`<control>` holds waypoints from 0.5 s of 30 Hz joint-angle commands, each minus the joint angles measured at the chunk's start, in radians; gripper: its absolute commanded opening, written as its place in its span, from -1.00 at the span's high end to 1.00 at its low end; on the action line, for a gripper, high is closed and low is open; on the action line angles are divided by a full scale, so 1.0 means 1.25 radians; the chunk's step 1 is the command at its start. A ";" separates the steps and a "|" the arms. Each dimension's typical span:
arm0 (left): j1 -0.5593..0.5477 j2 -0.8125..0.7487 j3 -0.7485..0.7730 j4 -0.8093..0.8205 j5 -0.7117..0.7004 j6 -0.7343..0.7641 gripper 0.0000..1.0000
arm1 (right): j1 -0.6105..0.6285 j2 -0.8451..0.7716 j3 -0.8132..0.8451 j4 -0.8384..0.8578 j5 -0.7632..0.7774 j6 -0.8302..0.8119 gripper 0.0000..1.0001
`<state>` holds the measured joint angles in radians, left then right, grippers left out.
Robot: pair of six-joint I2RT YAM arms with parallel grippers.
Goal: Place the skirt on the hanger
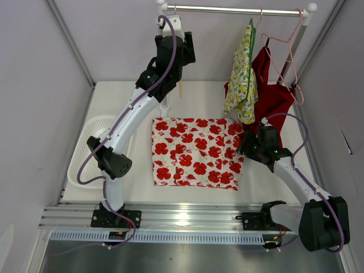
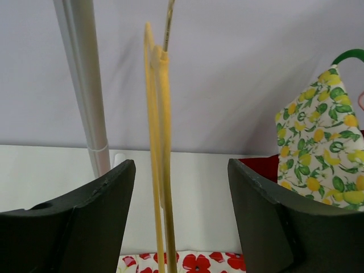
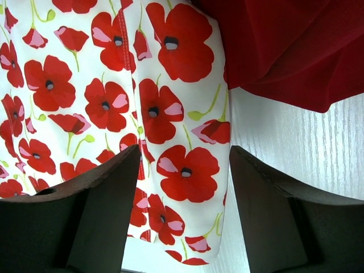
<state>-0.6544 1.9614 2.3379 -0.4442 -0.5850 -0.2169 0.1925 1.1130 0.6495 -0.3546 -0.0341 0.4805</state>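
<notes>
Poppy-printed cloth, the skirt, lies spread flat on the table in the middle of the scene, between the two arms. None of it is lifted or gathered. The yellow hanger hangs on the rail at the far left, well apart from the skirt and with nothing clipped to it.

The left fingers are up at the rail and stand wide apart. The hanger sits in the gap between them, closer to the left one, and neither finger is seen touching it. The right fingers are also apart. They hover over the skirt's right edge, where a red garment hanging from the rail reaches down beside it, and they grip no cloth.

A lemon-print garment hangs on the rail to the right, and a white basket sits on the left side of the table.

As I judge it, the task is barely begun. Both arms look lined up on their targets, but nothing is held. What is left is nearly everything: closing on the hanger, bringing hanger and skirt together, fastening the skirt's waist to the hanger, and leaving it hung on the rail.
</notes>
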 commanded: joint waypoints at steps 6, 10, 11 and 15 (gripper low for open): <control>-0.004 0.034 0.050 0.044 -0.055 0.064 -0.27 | 0.001 -0.014 0.024 0.012 -0.012 -0.014 -0.40; -0.002 0.045 0.053 0.051 -0.051 0.077 -0.11 | -0.001 -0.009 0.027 0.012 -0.014 -0.016 -0.39; -0.002 0.046 0.054 0.051 -0.051 0.079 -0.10 | 0.002 -0.010 0.025 0.012 -0.014 -0.016 -0.38; 0.001 0.052 0.053 0.056 -0.052 0.089 0.19 | 0.001 -0.009 0.025 0.015 -0.013 -0.019 -0.38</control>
<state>-0.6540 2.0285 2.3547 -0.4202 -0.6277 -0.1455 0.1925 1.1130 0.6495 -0.3542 -0.0433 0.4725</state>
